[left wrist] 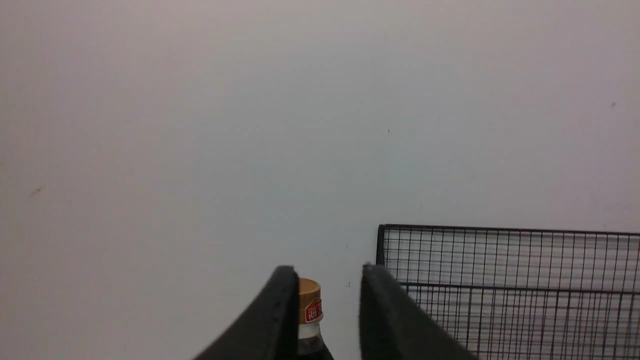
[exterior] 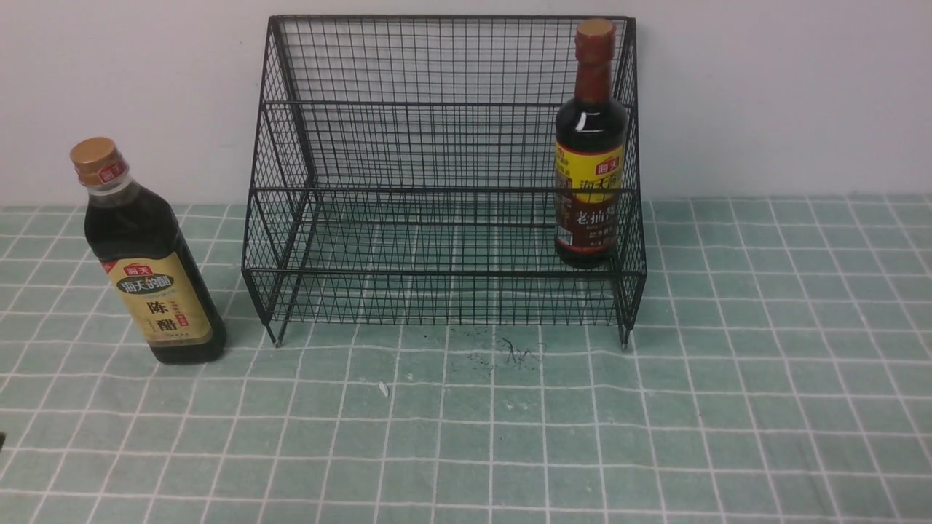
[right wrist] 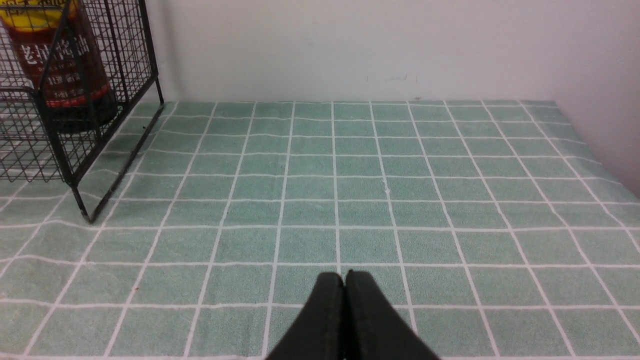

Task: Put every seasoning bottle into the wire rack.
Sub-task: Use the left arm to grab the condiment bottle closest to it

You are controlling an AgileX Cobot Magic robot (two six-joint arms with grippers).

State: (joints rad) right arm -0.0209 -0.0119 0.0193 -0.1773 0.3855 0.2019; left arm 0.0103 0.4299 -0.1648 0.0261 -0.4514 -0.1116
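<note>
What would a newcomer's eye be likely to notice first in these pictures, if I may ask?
Probably the large black wire rack against the wall, with the red-capped bottle upright at its right end. Next would come the gold-capped bottle, standing outside on the tiled surface, left of the rack.

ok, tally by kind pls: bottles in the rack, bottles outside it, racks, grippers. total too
Bottles in the rack: 1, the soy sauce bottle with the yellow-red label
Bottles outside it: 1, the gold-capped bottle
Racks: 1, the wire rack
Grippers: 2, left gripper, open; right gripper, shut
Total: 5
</note>
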